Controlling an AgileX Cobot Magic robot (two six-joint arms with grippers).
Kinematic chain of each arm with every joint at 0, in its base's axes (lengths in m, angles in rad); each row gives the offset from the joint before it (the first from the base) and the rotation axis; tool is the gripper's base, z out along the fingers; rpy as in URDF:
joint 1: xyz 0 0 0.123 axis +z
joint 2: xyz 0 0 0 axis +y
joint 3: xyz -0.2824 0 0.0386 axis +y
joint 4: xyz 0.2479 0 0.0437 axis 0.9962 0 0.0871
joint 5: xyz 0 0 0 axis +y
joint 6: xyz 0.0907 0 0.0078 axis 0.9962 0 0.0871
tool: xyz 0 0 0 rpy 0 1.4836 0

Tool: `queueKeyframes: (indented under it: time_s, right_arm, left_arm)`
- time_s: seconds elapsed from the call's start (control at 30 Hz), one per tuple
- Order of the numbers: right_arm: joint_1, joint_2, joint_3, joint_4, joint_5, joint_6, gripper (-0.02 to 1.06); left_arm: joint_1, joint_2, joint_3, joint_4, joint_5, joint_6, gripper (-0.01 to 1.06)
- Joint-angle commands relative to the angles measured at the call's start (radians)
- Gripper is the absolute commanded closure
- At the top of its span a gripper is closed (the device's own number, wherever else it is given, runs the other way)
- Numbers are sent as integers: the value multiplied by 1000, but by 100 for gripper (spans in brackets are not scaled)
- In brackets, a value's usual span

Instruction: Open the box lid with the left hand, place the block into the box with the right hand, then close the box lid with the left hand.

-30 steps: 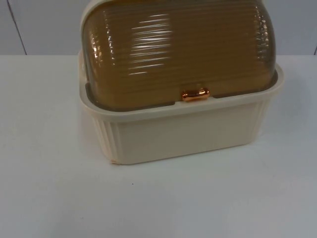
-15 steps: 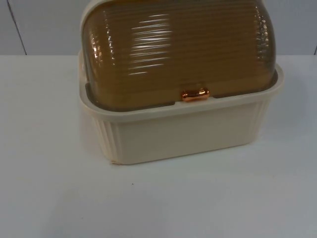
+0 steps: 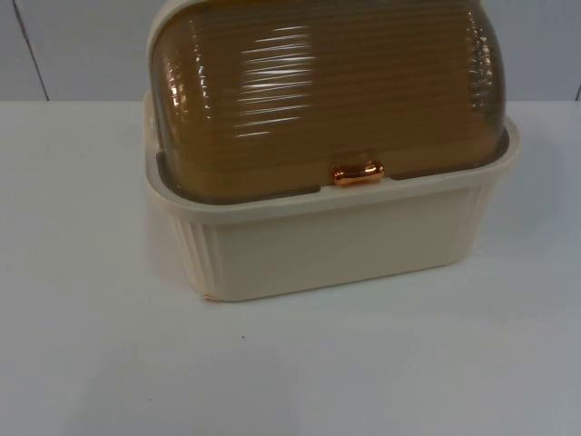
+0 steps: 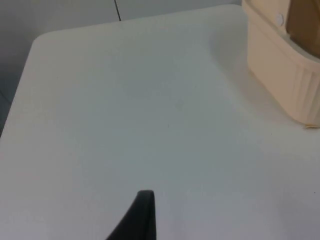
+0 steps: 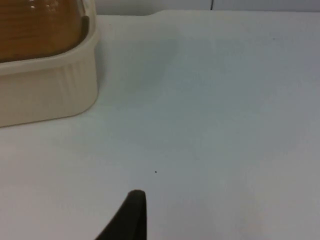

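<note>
While closed, lid (image 3: 322, 91) stays unmoved.

White table (image 3: 91, 363), cream box (image 3: 345, 245) with closed amber lid (image 3: 318, 91) on it.

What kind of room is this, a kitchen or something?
Probably a robot test bench, not a kitchen: a bare white table ending at a grey partition wall, with just a cream box under a closed brown lid.
</note>
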Motion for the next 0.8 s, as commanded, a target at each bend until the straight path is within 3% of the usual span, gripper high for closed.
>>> queueKeyframes:
  time_s: [0.0, 0.77]
  right_arm:
    - [0, -4, -2, -18, -13, 6, 0]
    - [0, -4, -2, 7, -13, 19, 0]
  left_arm:
    - [-6, -4, 4, 11, -3, -10, 0]
    - [-38, -4, 4, -25, -3, -34, 0]
